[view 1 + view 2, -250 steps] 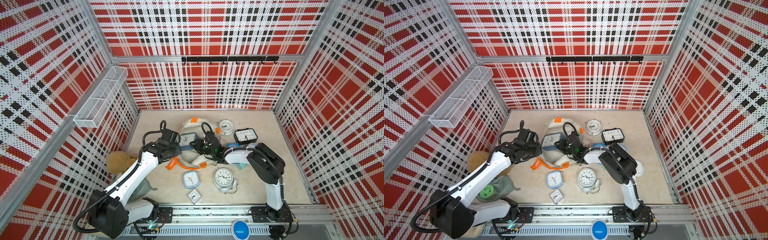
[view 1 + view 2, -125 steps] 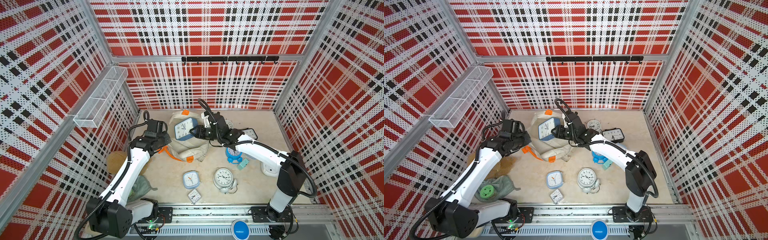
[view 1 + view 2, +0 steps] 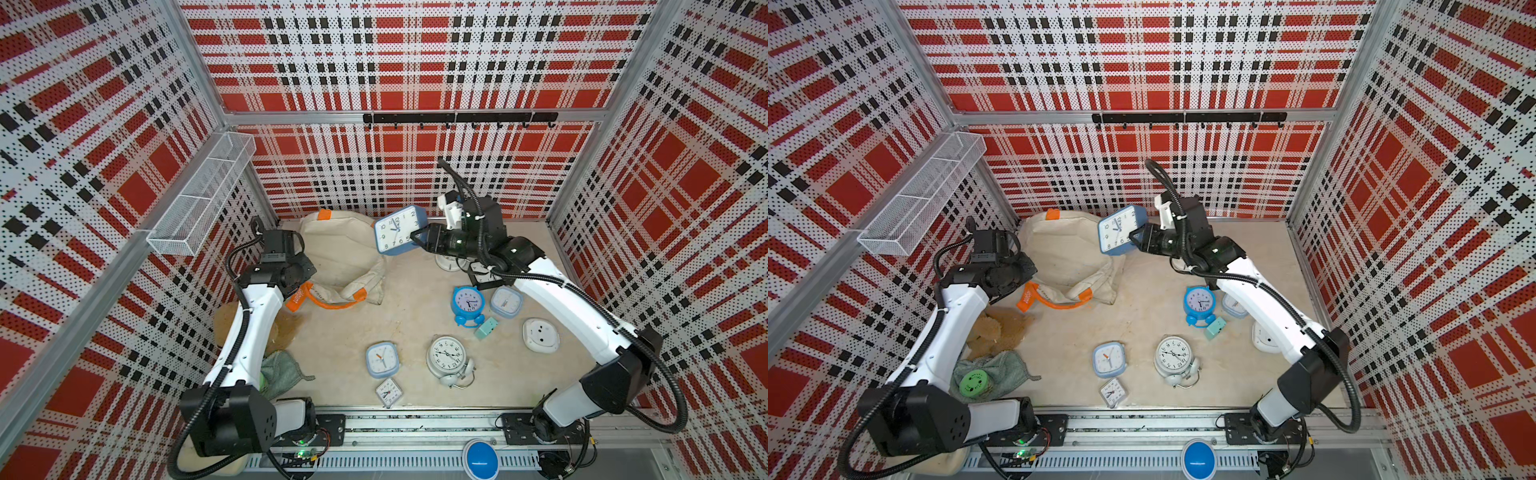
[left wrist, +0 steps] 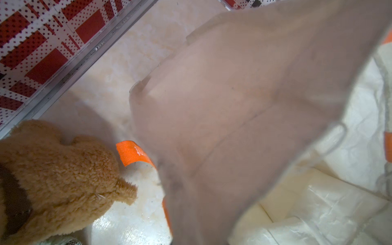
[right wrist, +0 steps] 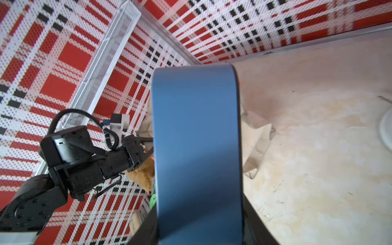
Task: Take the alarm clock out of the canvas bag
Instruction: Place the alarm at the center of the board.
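In both top views my right gripper [image 3: 417,240] [image 3: 1136,237] is shut on the alarm clock [image 3: 397,230] [image 3: 1119,230], a blue square clock with a white face. It holds the clock in the air beside the canvas bag's back right edge. The right wrist view shows the clock's blue side [image 5: 196,148] between the black fingers. The cream canvas bag [image 3: 336,253] [image 3: 1063,253] slumps on the floor at the back left, its orange handle [image 3: 328,303] lying in front. My left gripper [image 3: 307,276] [image 3: 1025,278] pinches the bag's left edge. Canvas [image 4: 233,106] fills the left wrist view and hides the jaws.
Several other clocks lie on the floor: a blue twin-bell one [image 3: 467,303], a white twin-bell one [image 3: 448,355], a pale blue square one [image 3: 381,359]. A brown plush toy [image 3: 996,328] and a green cloth [image 3: 282,374] lie by the left arm. A wire basket [image 3: 199,199] hangs on the left wall.
The right gripper has lifted the blue clock up and to the right, clear of the bag. The bag was dragged toward the back left with the left gripper and has slumped.
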### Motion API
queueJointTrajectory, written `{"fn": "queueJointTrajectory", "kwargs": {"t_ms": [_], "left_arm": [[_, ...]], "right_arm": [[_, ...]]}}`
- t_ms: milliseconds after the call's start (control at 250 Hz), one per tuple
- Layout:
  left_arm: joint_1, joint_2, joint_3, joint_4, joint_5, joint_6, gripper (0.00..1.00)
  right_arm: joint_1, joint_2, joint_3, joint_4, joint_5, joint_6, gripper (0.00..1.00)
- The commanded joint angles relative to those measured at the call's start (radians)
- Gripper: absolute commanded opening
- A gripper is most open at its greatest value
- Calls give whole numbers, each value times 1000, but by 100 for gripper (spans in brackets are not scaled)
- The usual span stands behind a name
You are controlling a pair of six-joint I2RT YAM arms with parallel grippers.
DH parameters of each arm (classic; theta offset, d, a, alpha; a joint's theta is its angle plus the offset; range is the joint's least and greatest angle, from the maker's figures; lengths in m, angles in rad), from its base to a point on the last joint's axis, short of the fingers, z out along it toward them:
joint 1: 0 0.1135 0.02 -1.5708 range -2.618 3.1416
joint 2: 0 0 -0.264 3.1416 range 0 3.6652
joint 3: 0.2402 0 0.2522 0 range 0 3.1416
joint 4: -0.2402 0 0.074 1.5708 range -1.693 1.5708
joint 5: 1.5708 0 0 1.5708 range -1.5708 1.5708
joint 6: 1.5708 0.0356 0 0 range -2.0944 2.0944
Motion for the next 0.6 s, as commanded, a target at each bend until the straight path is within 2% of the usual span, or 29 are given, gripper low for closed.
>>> {"fn": "queueJointTrajectory", "kwargs": {"t_ms": [0,80,144,212,316,428,596], "left_arm": [[5,7,9,20,23,21,16],[4,5,17,20,29,22,31],[5,-2,34,17,32,28,36],[-1,-17,58,7,30,34,51],[-25,-47,110,-19,10,51,68],[-89,-81,172,-42,-54,80,76],[-213,-96,256,-36,-89,136,80]], "right_arm": [[-48,-77,-39,0,-22,-30,24],[-79,-110,-97,-31,-26,-42,25],[-98,-128,-149,-48,-37,-51,25],[-108,-139,-210,-58,-47,-50,25],[-110,-139,-304,-44,-57,-56,25],[-111,-117,-395,10,-58,-59,25],[-111,-17,-445,83,-104,-78,25]]}}
